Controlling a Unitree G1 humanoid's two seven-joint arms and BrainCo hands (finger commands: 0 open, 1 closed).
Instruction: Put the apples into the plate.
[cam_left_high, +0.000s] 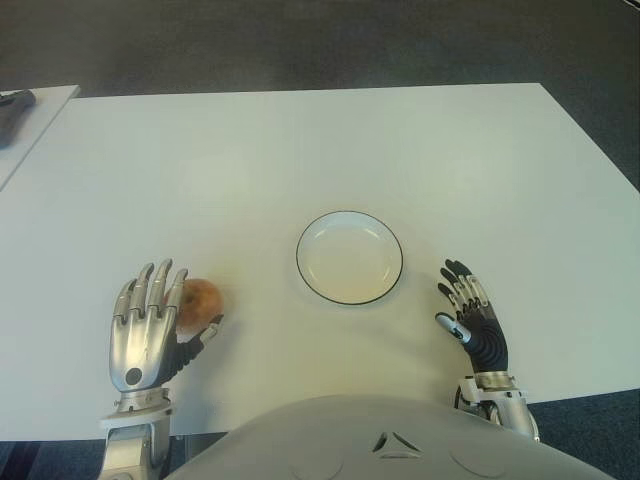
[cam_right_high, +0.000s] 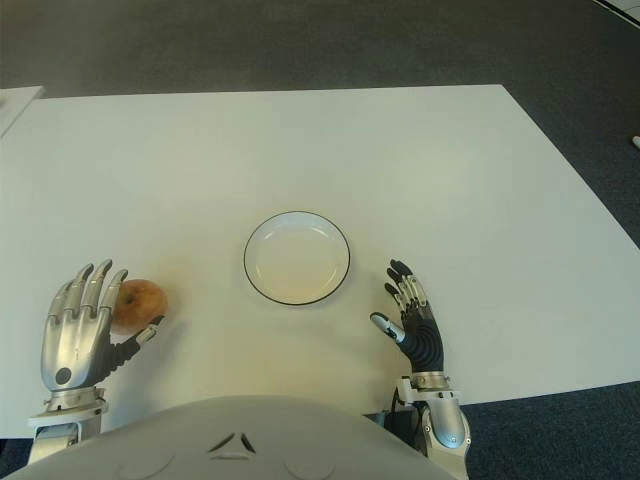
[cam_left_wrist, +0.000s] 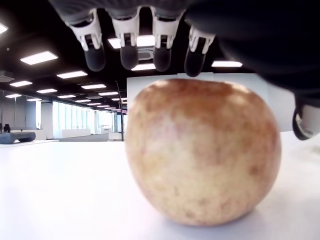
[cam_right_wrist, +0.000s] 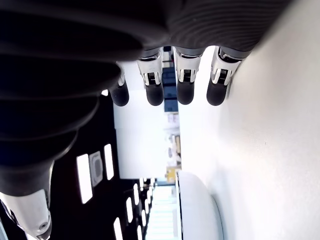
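Overall, one apple (cam_left_high: 200, 300) was observed on the white worktop (cam_left_high: 300, 150), sitting upright on its base near the robot's left front edge and well to the left of the plate (cam_left_high: 349, 257). The fruit was reddish-brown over a yellowish ground, with mottled skin plainly visible in the left wrist view. The left hand (cam_left_high: 148, 330) stood just beside the apple on its left, palm turned toward it, four fingers (cam_left_wrist: 129, 54) extended above and beyond the fruit and the thumb reaching under its near side. The fingers were spread and not closed around the apple; whether the thumb tip touched the skin could not be determined.

The plate was white with a thin dark rim, round and shallow, near the middle of the worktop, and nothing lay in it. It stood apart from both hands (closer to the right one).

The right hand (cam_left_high: 472, 320) showed to the right of the plate, near the front edge, with its fingers extended and relaxed and holding nothing. Its own wrist view showed four dark fingertips (cam_right_wrist: 185, 92) straight and the plate's rim some way beyond them.

A second pale surface (cam_left_high: 30, 115) carrying a dark object (cam_left_high: 14, 105), too small to identify, appeared at the far left.
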